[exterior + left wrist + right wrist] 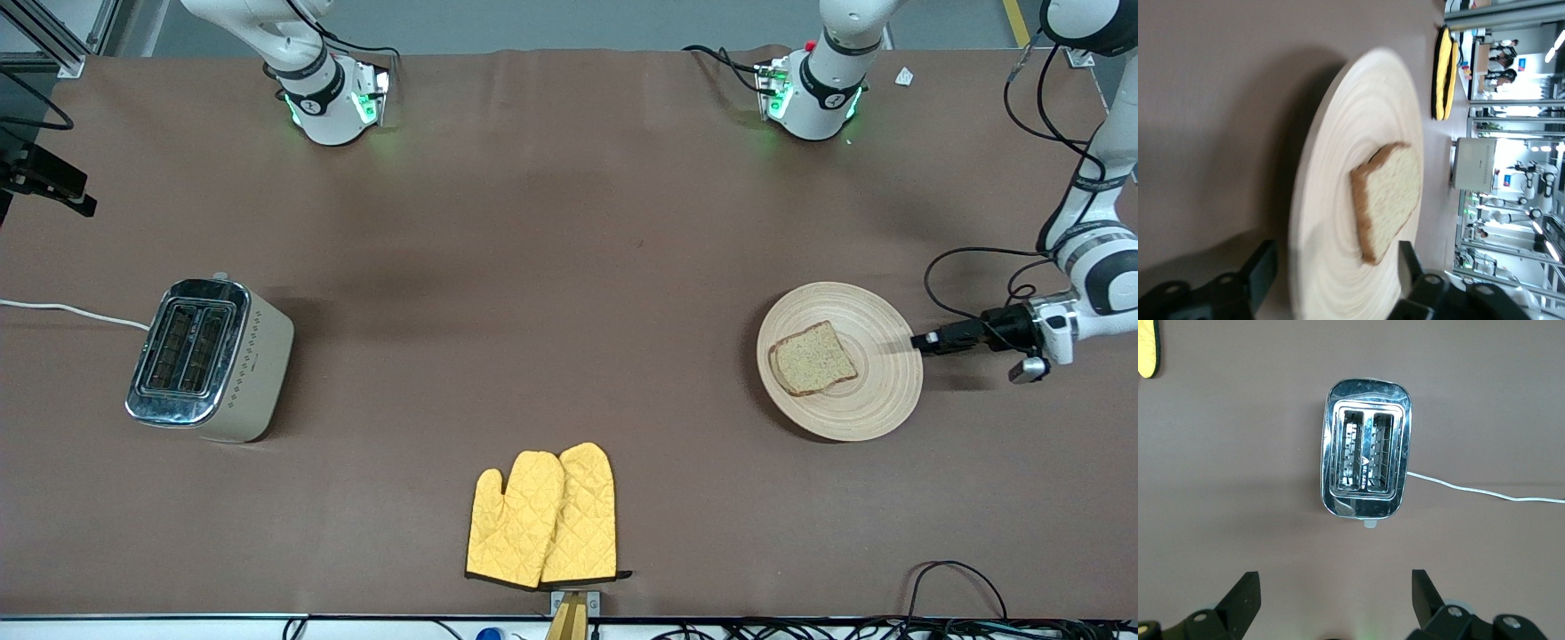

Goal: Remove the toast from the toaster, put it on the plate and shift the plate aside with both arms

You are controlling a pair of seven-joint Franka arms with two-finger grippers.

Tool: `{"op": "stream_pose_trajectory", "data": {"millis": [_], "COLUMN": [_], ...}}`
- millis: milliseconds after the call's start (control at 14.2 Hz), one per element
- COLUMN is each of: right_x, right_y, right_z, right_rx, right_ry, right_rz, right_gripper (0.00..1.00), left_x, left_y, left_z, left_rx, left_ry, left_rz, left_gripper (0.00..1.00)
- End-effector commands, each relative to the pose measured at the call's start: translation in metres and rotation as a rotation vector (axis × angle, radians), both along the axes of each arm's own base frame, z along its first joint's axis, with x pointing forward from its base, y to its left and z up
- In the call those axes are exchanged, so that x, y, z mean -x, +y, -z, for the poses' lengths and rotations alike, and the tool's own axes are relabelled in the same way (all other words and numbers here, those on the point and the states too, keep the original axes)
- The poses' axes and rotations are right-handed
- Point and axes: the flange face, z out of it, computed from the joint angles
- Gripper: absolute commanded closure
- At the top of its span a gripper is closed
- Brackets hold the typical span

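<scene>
The toast [812,358] lies flat on the plate [876,400], toward the left arm's end of the table. My left gripper [920,340] lies low and level at the plate's rim on the side toward the left arm's end. In the left wrist view the left gripper [1338,270] is open, one finger [1265,267] on each side of the plate's rim [1318,220], with the toast [1388,193] just past them. My right gripper [1336,600] is open and empty, high over the toaster [1367,467], and shows at the left edge of the front view.
The toaster [209,360] stands toward the right arm's end, its white cord [71,311] running off the table's edge. A pair of yellow oven mitts [544,516] lies near the front edge at the middle. Black cables hang by the left arm.
</scene>
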Motion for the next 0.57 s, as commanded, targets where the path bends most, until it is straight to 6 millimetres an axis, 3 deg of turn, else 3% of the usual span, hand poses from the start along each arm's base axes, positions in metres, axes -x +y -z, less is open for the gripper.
{"op": "stream_pose_trajectory", "data": {"millis": [0,141,283,353,494], "right_x": [0.000,0.001,0.001,0.001,0.001], "right_y": [-0.005,-0.004,-0.005,-0.005,-0.004], "right_z": [0.001,0.001,0.001,0.001,0.001], "right_rx": [0.008,0.008,0.008,0.008,0.008], "right_ry": [-0.003,-0.001,-0.001,-0.001,0.000], "right_rz": [-0.011,-0.011,-0.009,-0.011,-0.011], "right_gripper": [0.00,0.00,0.00,0.00,0.00], "left_x": [-0.037,-0.059,-0.068,-0.071,-0.068], "left_y": [-0.012,-0.026,-0.048,-0.069,-0.116], "left_z": [-0.104,-0.175,-0.241,-0.277,-0.326], "left_rx": [-0.127,-0.187,-0.291,-0.377,-0.548], "left_ry": [0.075,0.111,0.164,0.191,0.254], "left_rz": [0.048,0.043,0.036,0.022,-0.007], "left_gripper": [0.00,0.00,0.00,0.00,0.00]}}
